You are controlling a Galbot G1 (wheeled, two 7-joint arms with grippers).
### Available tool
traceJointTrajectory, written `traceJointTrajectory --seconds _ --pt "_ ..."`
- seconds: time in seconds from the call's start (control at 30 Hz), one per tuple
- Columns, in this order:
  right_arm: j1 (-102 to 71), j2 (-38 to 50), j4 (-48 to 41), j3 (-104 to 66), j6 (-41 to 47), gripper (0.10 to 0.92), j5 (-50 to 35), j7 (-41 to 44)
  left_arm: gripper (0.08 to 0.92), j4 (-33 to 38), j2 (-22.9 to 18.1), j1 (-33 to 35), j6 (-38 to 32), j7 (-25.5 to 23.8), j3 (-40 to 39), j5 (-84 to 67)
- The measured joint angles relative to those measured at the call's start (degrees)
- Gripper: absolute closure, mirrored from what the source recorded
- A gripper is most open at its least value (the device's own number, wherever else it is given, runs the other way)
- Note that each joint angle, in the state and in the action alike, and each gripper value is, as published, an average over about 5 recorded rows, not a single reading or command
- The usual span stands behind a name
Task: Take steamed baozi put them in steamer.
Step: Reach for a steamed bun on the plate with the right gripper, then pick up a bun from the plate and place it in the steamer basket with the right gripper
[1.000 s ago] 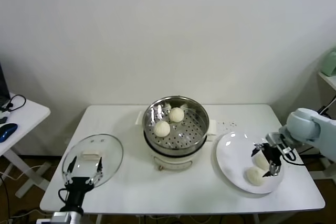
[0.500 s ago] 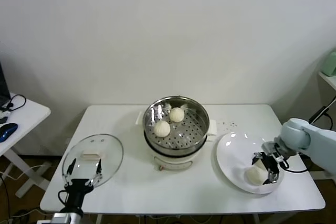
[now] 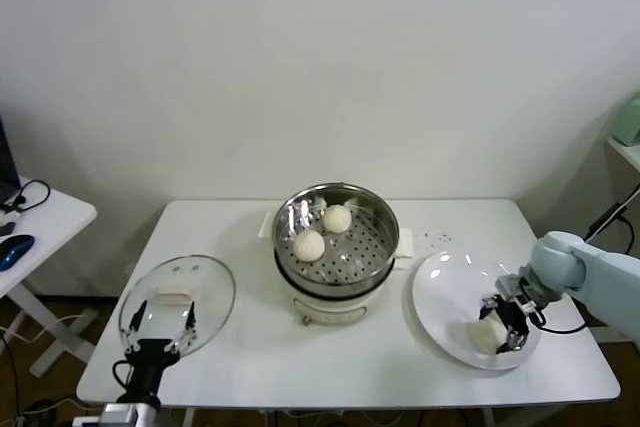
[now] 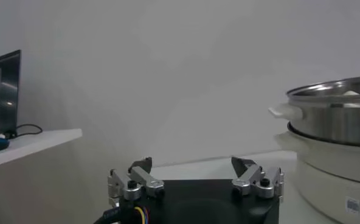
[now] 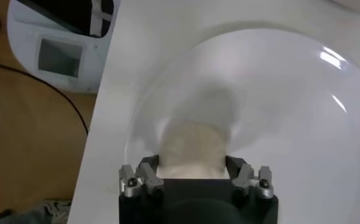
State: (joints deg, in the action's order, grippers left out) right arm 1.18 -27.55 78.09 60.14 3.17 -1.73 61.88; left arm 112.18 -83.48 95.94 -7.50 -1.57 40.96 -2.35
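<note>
The steamer (image 3: 336, 257) stands mid-table with two baozi on its tray, one near the front left (image 3: 309, 245) and one farther back (image 3: 337, 218). Its steel wall also shows in the left wrist view (image 4: 338, 115). My right gripper (image 3: 504, 324) is low over the white plate (image 3: 445, 297), fingers open and astride a third baozi (image 3: 488, 333) that rests on the plate. The right wrist view shows that baozi (image 5: 192, 146) between the open fingers of the gripper (image 5: 192, 165). No fourth baozi shows. My left gripper (image 3: 160, 325) is parked, open and empty, at the table's front left (image 4: 195, 167).
A flat glass lid (image 3: 178, 299) lies on the table's left, just behind the left gripper. A side table with a mouse and cables (image 3: 30, 217) stands off to the left. A shelf edge (image 3: 625, 142) is at the far right.
My right gripper has moved down and toward the plate's front edge, coming to sit around the baozi there. The left arm has not moved.
</note>
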Motion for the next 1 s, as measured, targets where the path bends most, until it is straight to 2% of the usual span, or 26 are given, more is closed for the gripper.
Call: traceJointTrajectory --seconds 0.37,0.73,1.0 --pt "6.88 0.99 2.39 3.55 -1.17 0.33 -2.65 0.76 0.177 0.49 -0.16 -0.12 0.17 -0.03 -0.47 0.36" --pt "34.78 -3.33 7.45 20.06 -8.11 0.33 -7.74 2.89 0.177 1.2 -0.69 -0.4 0.61 -0.04 -1.32 1.21" --pt "47.18 -9.53 12.26 23.87 -15.31 0.33 -3.56 3.53 0.177 1.81 -0.84 0.0 0.72 -0.02 -1.13 1.47"
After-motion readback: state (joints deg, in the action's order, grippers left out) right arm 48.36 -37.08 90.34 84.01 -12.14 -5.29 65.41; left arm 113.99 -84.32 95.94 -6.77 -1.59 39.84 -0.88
